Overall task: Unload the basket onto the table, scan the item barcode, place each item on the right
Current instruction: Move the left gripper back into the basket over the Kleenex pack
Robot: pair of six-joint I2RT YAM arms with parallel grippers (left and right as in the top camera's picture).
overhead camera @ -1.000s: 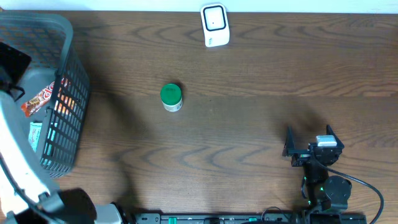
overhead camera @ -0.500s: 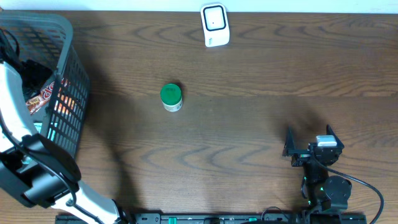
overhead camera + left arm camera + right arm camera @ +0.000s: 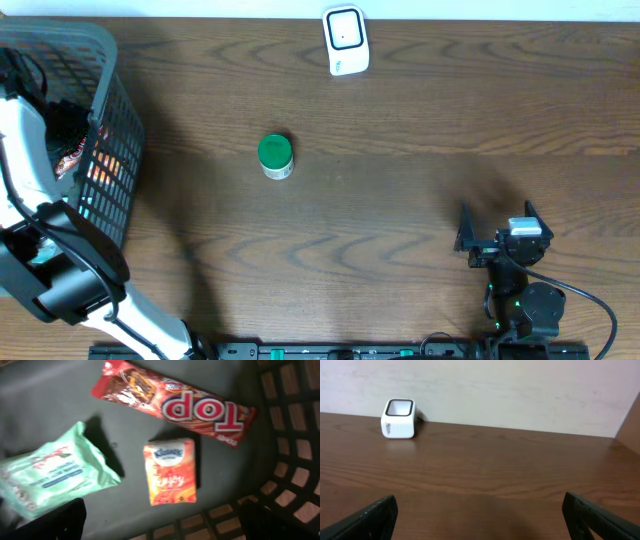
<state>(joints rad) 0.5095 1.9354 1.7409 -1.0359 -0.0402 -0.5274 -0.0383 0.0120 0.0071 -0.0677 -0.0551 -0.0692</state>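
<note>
Orange soft tissue packet (image 3: 170, 472) sits in the grey plastic basket (image 3: 60, 33), and we hold both jaws spread, nothing scanned yet.

Glossy snack wrapper (image 3: 175, 407), wood-grain table (image 3: 400, 200)

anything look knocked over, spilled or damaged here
Nothing stands out. The green-lidded jar stands upright on the table, the scanner sits at its far edge, and the TOP bar lies flat in the basket.
</note>
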